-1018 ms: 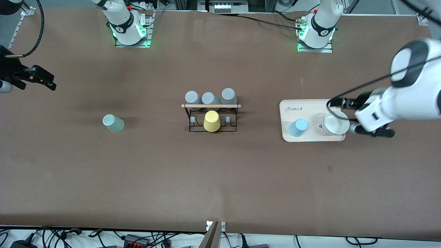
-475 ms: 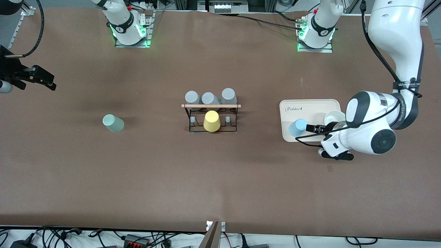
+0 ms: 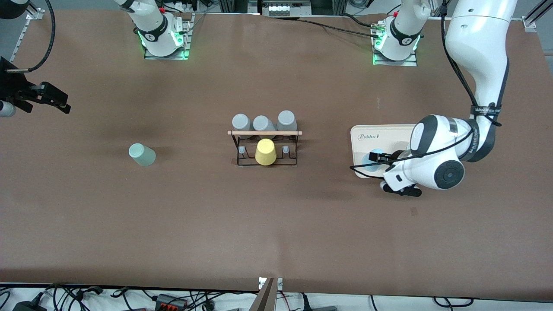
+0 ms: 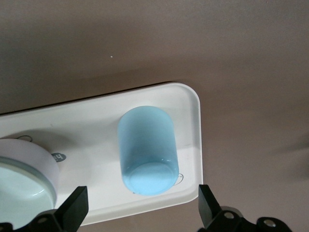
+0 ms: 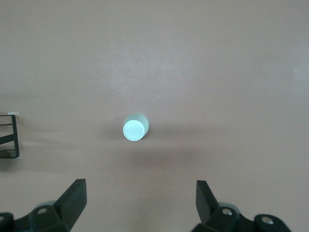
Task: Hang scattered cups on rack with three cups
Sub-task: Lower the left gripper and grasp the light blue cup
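left gripper (image 4: 140, 210) hanging over white tray (image 4: 190, 125), jaws wide open, blue cup (image 4: 147, 150) upside down right between them, probably not touching. right gripper (image 5: 140, 205) waiting high over desk (image 3: 276, 224), jaws open, mint cup (image 5: 135, 128) well below. rack (image 3: 264, 147) mid-desk.

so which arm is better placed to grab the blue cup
Left. Its open tool is over the tray, fingers either side of the light blue cup. The right tool waits high over the mint cup.
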